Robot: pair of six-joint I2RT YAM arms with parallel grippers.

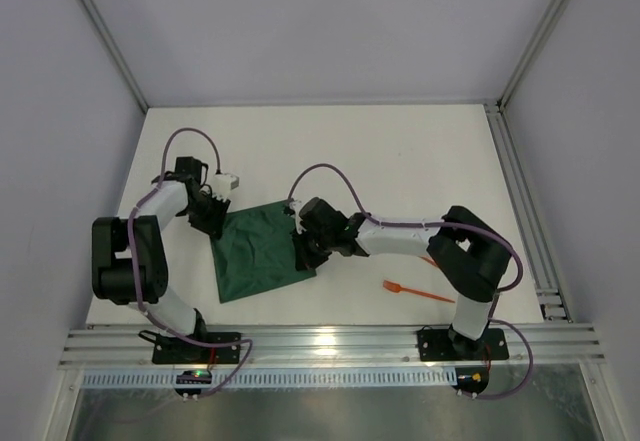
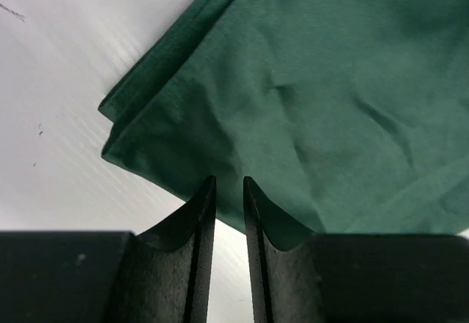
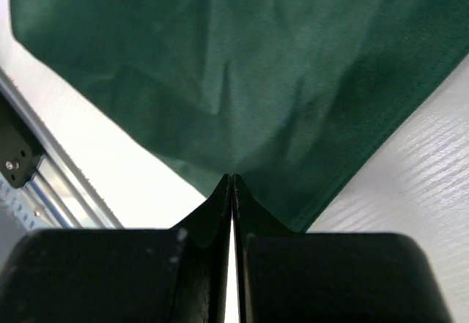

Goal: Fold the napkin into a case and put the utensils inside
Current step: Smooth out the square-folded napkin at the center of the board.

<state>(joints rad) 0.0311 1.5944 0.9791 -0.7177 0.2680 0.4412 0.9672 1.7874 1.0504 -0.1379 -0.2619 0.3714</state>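
Note:
The dark green napkin (image 1: 255,251) lies folded over, with doubled edges, left of the table's middle. My left gripper (image 1: 212,217) is at its upper left corner. In the left wrist view the jaws (image 2: 228,180) stand a narrow gap apart, with their tips over the napkin's (image 2: 308,81) edge and bare table between them. My right gripper (image 1: 304,252) is at the napkin's right edge. In the right wrist view its jaws (image 3: 231,176) are closed at the cloth's (image 3: 242,59) edge, and creases run from the tips. One orange utensil (image 1: 418,292) lies right of the napkin. A second orange piece (image 1: 428,259) peeks from under the right arm.
White table with grey walls left, right and behind. An aluminium rail (image 1: 330,344) runs along the near edge and shows in the right wrist view (image 3: 29,184). Another rail (image 1: 522,211) runs along the right side.

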